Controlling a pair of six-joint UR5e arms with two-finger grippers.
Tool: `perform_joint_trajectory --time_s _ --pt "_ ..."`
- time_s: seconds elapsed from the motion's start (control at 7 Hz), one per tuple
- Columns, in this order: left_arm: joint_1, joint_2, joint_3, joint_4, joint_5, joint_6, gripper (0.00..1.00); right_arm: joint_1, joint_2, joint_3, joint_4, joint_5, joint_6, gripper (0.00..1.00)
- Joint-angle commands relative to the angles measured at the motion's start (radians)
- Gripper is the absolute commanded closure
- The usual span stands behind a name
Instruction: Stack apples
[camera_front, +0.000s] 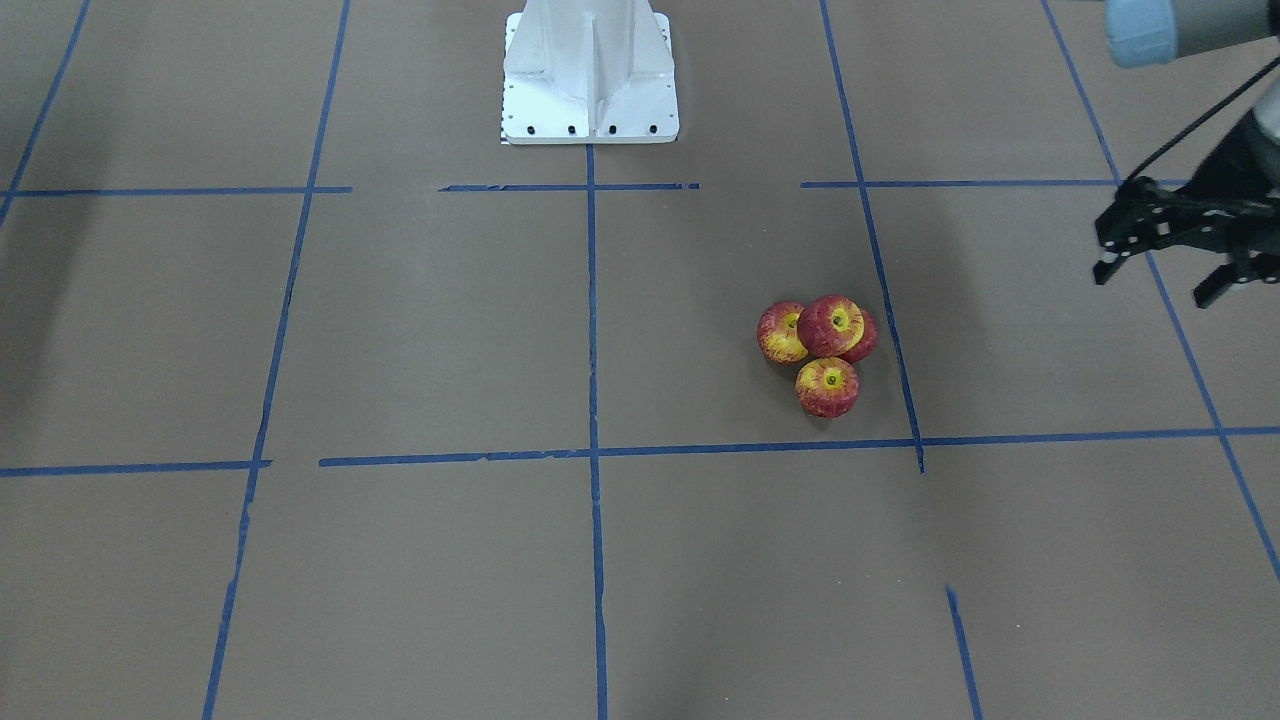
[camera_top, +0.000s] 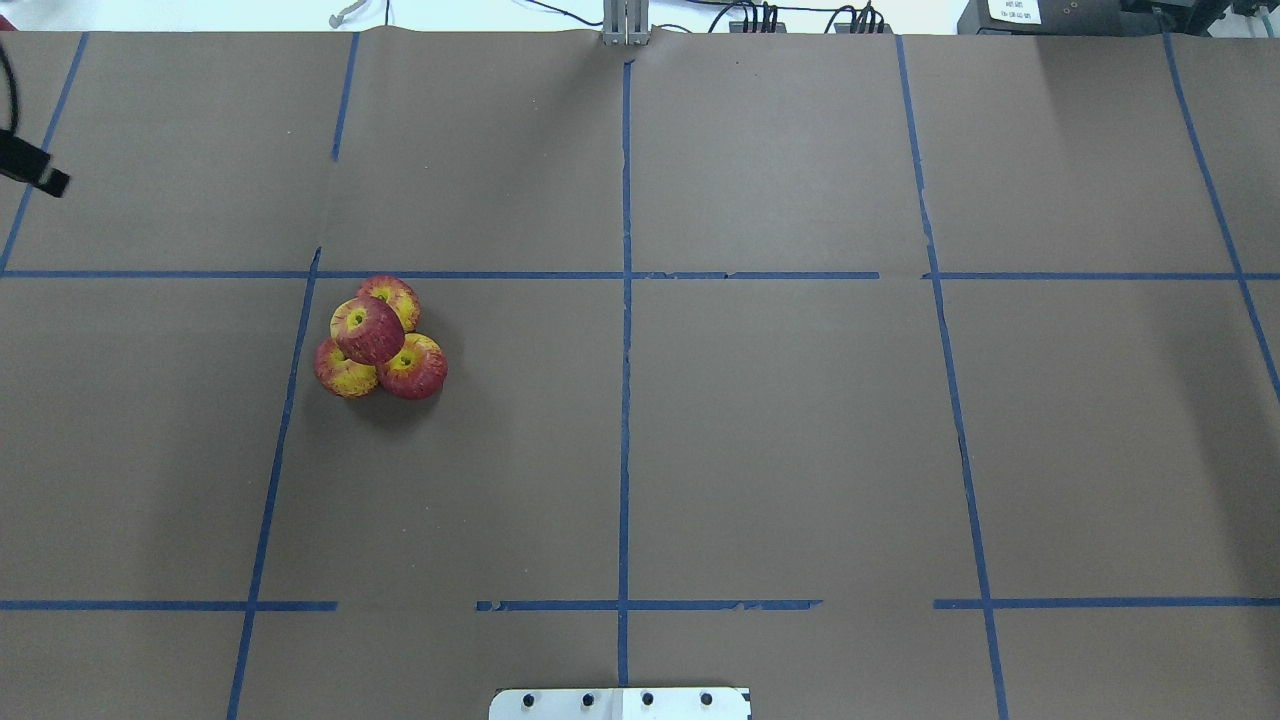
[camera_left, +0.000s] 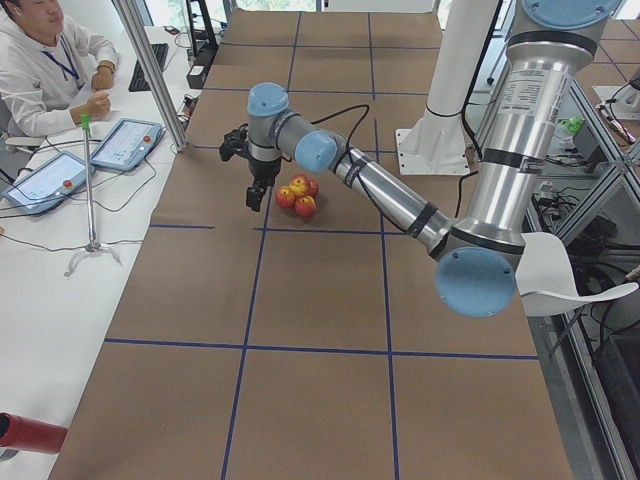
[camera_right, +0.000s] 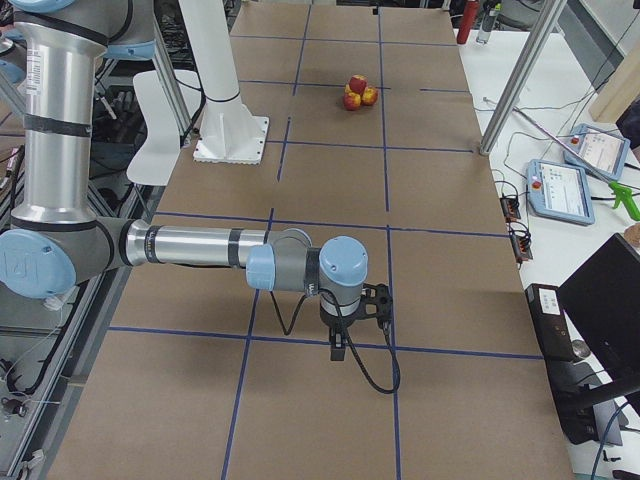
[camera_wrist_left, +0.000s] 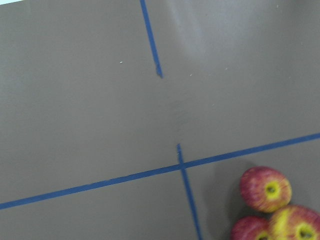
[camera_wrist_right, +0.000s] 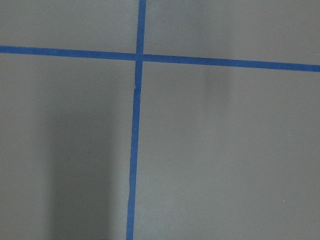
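Note:
Four red-and-yellow apples form a small pile on the brown table. Three sit touching on the table (camera_front: 827, 387) (camera_top: 413, 367). The fourth apple (camera_front: 831, 325) (camera_top: 367, 329) rests on top of them. The pile also shows in the left wrist view's lower right corner (camera_wrist_left: 265, 189). My left gripper (camera_front: 1152, 285) hangs above the table, well off to the side of the pile, open and empty. My right gripper (camera_right: 340, 345) shows only in the exterior right view, far from the apples. It is open.
The white robot base (camera_front: 590, 75) stands at the table's edge. Blue tape lines (camera_top: 625, 400) divide the brown table into squares. Tablets (camera_left: 125, 145) and an operator (camera_left: 45, 60) are at a side desk beyond the table's far edge.

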Motion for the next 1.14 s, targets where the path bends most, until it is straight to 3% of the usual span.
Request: perform_joint_trajectory --time_s 0.0,0.14,0.29,0.57,1.0 --pt "-0.148 0.069 0.116 0.003 -0.032 0.313 0.00 0.000 0.000 0.000 0.000 0.000 -0.002 0.00" --pt "-0.184 0.081 0.127 0.008 -0.030 0.328 0.00 0.000 0.000 0.000 0.000 0.000 0.000 0.00" --pt "-0.239 0.156 0.125 0.008 -0.032 0.378 0.00 0.000 0.000 0.000 0.000 0.000 0.000 0.00" --pt "-0.238 0.238 0.141 0.063 -0.030 0.432 0.00 0.000 0.000 0.000 0.000 0.000 0.000 0.00" --pt "-0.239 0.310 0.165 0.043 -0.038 0.444 0.00 0.000 0.000 0.000 0.000 0.000 -0.002 0.00"
